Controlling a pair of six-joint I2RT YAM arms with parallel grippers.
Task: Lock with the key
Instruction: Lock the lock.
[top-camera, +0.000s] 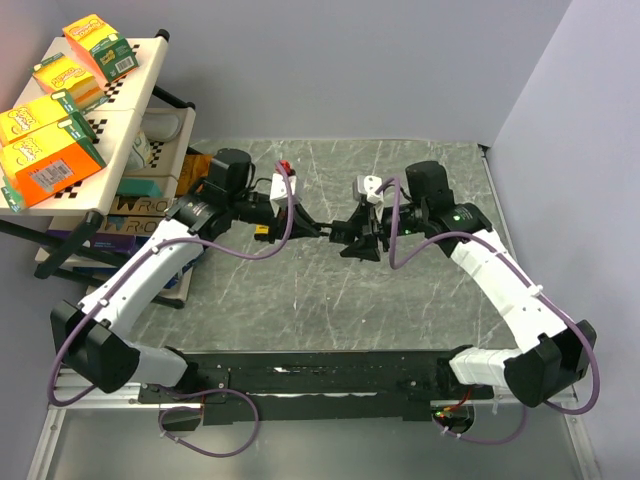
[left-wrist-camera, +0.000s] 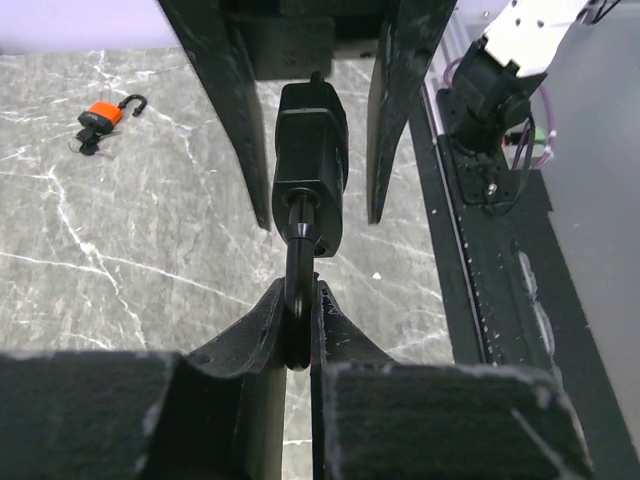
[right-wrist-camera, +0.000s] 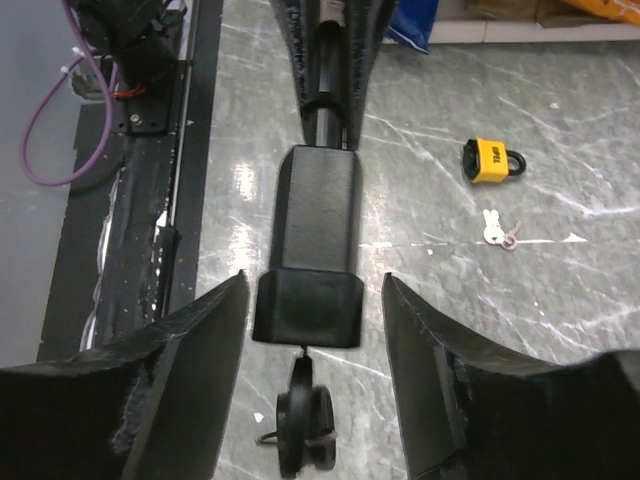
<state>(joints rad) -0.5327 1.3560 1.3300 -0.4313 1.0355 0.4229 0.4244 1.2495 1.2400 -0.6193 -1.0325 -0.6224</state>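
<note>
While the left gripper (left-wrist-camera: 297, 322) clamps the shackle (left-wrist-camera: 299, 262) of the black padlock (left-wrist-camera: 310, 160), the right gripper (right-wrist-camera: 312, 300) straddles its body, fingers apart.

black padlock (right-wrist-camera: 308, 255): is showing a smooth, matt black casing, plastic-looking
shackle (left-wrist-camera: 296, 275): is gleaming like smooth dark metal
table (right-wrist-camera: 560, 300): is looking like polished grey marble, catching reflections
yellow padlock (right-wrist-camera: 489, 160): is wearing a glossy yellow cover
finger pads (left-wrist-camera: 430, 420): are looking rough, grainy, matt black
loose keys (right-wrist-camera: 497, 232): are shining as bare silvery metal
</note>
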